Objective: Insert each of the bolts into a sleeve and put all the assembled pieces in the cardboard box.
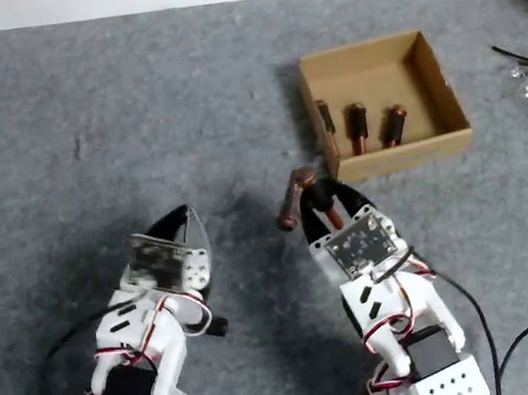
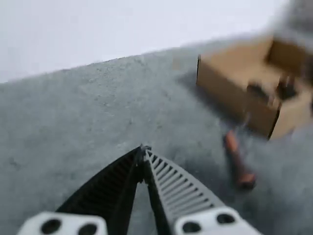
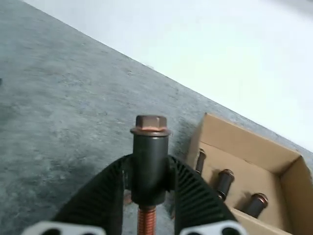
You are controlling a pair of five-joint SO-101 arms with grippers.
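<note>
An assembled piece (image 3: 150, 139), a dark sleeve with a copper bolt through it, is gripped across the sleeve by the right gripper (image 3: 149, 169). The bolt's hexagonal head (image 3: 150, 125) is seen beyond the fingertips and its thread (image 3: 145, 221) between the fingers, nearer the wrist. This piece is held above the grey carpeted surface (image 1: 82, 137), just beside the near left corner of the cardboard box (image 1: 409, 155).

The box is set on the far right part of the surface, well short of the far edge, with its top open. Three assembled pieces (image 1: 358, 128) are laid inside it, side by side, toward its left wall.

A further copper-coloured piece (image 1: 291, 208) is seen tilted just beside the right gripper, on the side away from the box. Whether it rests on the surface cannot be told.

The left gripper (image 2: 143, 152) is clenched, fingertips touching, with nothing between them. It is positioned over the near middle of the surface, well apart from the box.

Loose cables (image 1: 514, 54) are seen at the right edge of the surface.
</note>
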